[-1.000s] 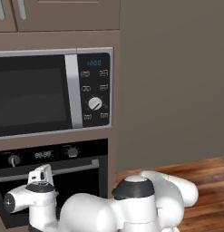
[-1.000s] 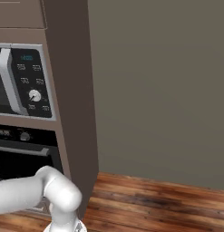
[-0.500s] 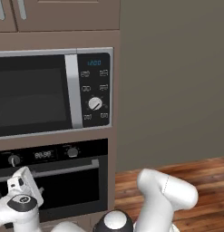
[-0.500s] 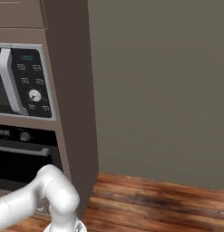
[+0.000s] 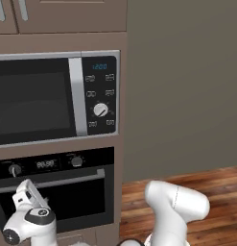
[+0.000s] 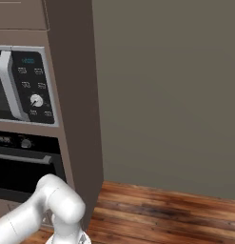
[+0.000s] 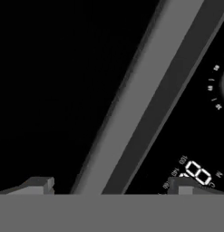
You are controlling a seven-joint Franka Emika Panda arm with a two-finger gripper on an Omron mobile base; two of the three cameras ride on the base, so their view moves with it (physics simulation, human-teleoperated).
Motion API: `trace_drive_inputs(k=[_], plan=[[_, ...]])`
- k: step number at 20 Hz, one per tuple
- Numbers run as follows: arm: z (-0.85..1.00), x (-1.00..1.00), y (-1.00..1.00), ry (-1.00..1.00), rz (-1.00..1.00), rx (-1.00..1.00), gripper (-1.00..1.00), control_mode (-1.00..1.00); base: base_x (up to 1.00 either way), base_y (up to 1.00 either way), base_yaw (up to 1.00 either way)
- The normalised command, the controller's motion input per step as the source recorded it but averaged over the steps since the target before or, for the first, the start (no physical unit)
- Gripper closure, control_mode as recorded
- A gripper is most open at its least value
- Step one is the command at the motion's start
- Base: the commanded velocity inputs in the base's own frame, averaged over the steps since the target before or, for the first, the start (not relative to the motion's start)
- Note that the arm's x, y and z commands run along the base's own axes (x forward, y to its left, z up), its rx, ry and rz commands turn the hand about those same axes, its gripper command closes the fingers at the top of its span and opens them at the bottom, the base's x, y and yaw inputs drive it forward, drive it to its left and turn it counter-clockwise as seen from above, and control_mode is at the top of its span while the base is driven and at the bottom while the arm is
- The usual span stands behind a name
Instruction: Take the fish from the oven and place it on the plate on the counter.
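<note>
The oven sits below the microwave, its black glass door closed, with two knobs and a small display on top. Its steel bar handle runs across the door; from the other side the oven and handle show at the left edge. My gripper is near the middle of the handle, close against the door. In the hand view the handle crosses diagonally, and my gripper is open with one fingertip on each side of it. The fish is hidden behind the door. Plate and counter are out of view.
A silver-and-black microwave with a blue display is built in above the oven, also in the right base view as the microwave. Brown cabinet panels frame both. A grey wall and wooden floor lie to the right.
The hand has moved left along the oven front to near the middle of the handle. The arm's elbow has stayed in about the same place.
</note>
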Motion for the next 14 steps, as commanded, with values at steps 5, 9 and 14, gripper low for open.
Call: trace_drive_inputs(k=[5, 9, 14], plan=[[-0.32, 0.00, -0.26, -0.01, 0.00, 0.04, -1.00, -1.00, 0.00, 0.00, 0.00], [-0.01, 0.18, -0.22, -0.01, 0.00, 0.08, -1.00, -1.00, 0.00, 0.00, 0.00], [0.00, 0.42, -0.01, 0.00, 0.00, 0.09, -1.00, -1.00, 0.00, 0.00, 0.00]])
